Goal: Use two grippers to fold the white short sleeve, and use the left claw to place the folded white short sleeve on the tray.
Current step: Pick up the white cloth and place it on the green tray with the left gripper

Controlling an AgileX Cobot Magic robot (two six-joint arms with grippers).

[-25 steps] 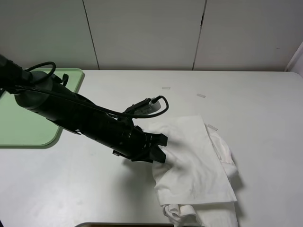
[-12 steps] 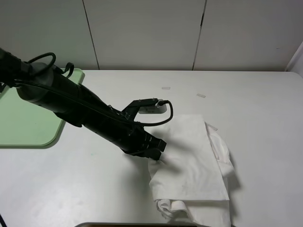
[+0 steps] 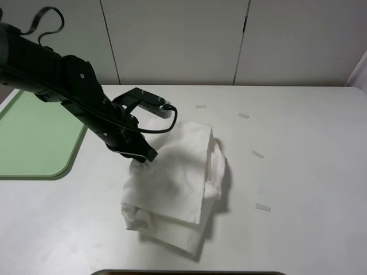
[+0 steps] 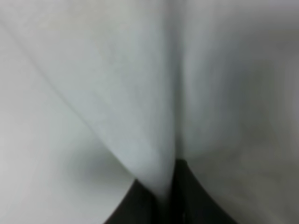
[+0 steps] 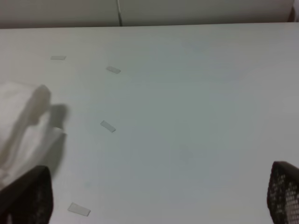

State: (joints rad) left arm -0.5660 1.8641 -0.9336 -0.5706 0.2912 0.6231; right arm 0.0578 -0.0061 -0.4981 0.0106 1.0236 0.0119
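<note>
The white short sleeve (image 3: pixel 172 177) lies folded and bunched on the table's middle, its left edge lifted. My left claw (image 3: pixel 143 156) is shut on that raised edge, with the black arm reaching in from the left. In the left wrist view the white fabric (image 4: pixel 140 93) fills the picture and is pinched between dark fingers (image 4: pixel 191 207). The light green tray (image 3: pixel 34 143) lies at the far left, apart from the shirt. My right gripper (image 5: pixel 155 196) stands wide open over bare table, holding nothing, with the shirt (image 5: pixel 18 126) off to one side. The right arm is out of the exterior high view.
Small white tape strips (image 3: pixel 200 106) (image 3: pixel 243 116) (image 3: pixel 257 154) (image 3: pixel 262 207) lie on the white table (image 3: pixel 309 149) right of the shirt. A pale panelled wall (image 3: pixel 183 40) runs behind the table.
The left claw closed on the shirt's left edge and pulled it up and left toward the tray. The whole shirt slid left, baring two tape strips. The right gripper stayed open.
</note>
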